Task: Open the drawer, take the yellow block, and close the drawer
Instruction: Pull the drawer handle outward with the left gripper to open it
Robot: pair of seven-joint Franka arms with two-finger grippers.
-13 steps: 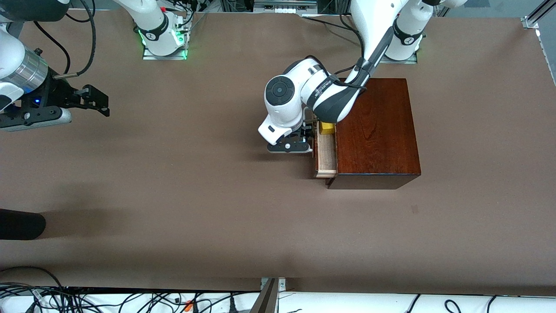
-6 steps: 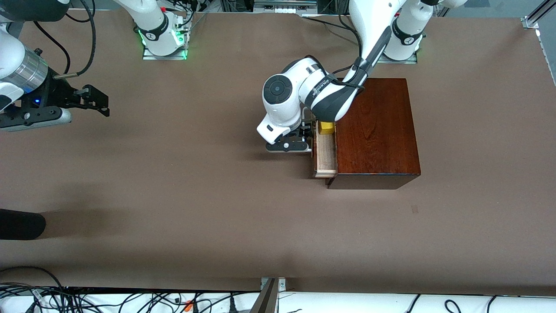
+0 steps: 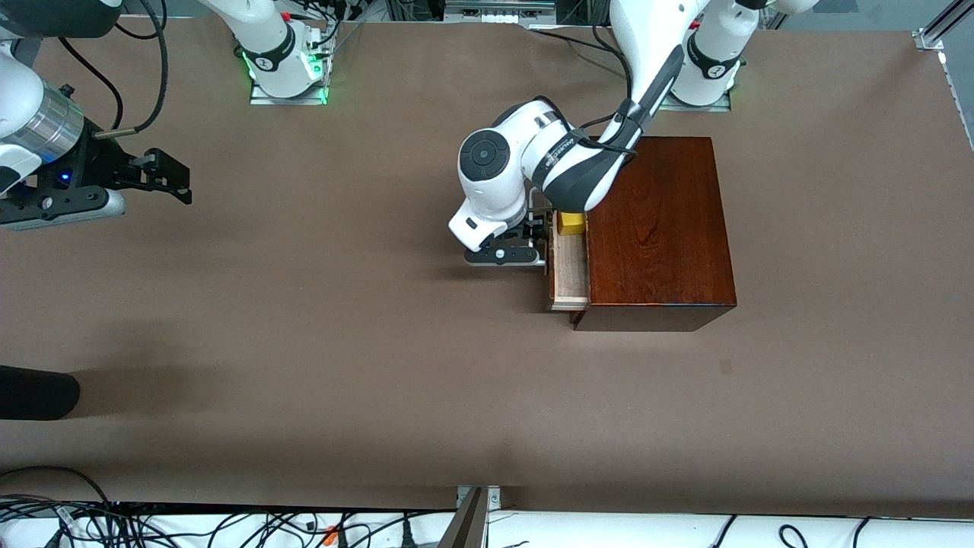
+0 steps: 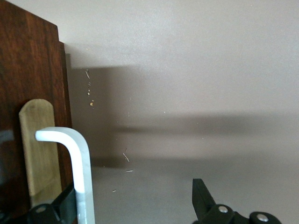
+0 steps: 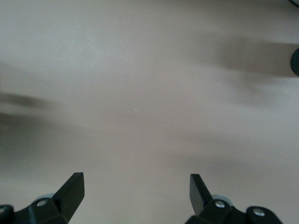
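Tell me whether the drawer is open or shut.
Partly open: the drawer juts from the box, its pale inside and the block exposed.

No legible text, label, brand or number found. The left arm (image 3: 567, 164), reaching over the wooden box (image 3: 654, 228), carries a line of light lettering on a dark grey band; it cannot be read.
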